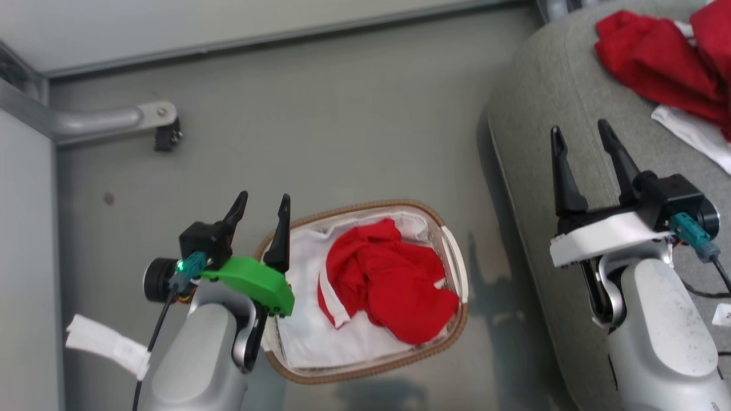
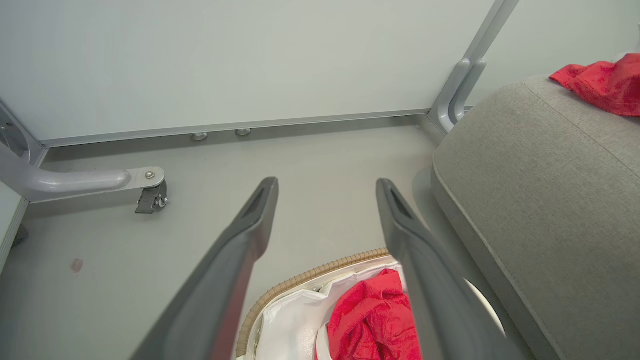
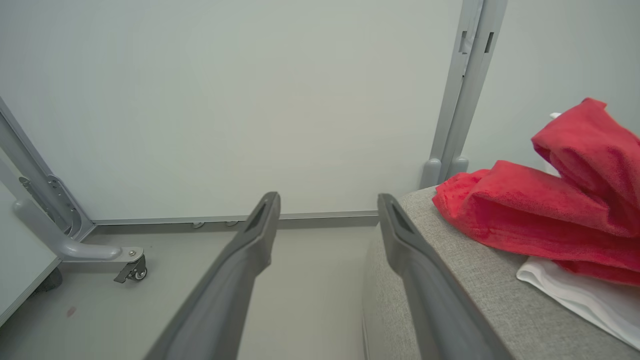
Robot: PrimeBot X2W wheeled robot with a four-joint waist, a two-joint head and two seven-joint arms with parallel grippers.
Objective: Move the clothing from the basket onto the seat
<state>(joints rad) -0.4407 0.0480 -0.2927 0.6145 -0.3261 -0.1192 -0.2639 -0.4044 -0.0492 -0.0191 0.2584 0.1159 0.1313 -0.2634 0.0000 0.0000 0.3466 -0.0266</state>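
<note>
Grey floor (image 1: 342, 114) carries the basket (image 1: 365, 374), with the seat (image 1: 537, 114) just beside it. One red garment (image 1: 394, 285) lies in the basket. Left end effector (image 1: 263, 198), at the basket's rim, and right end effector (image 1: 579, 127), on the basket's seat side, are both spread wide and empty. Pinch the bunched red fabric, avoiding the liner (image 1: 308, 337).

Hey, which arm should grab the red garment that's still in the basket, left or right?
Left, probably. The left gripper is open and sits at the rim of the basket, right beside the red garment. The right gripper is open too, but it hangs over the seat, farther away.
</note>
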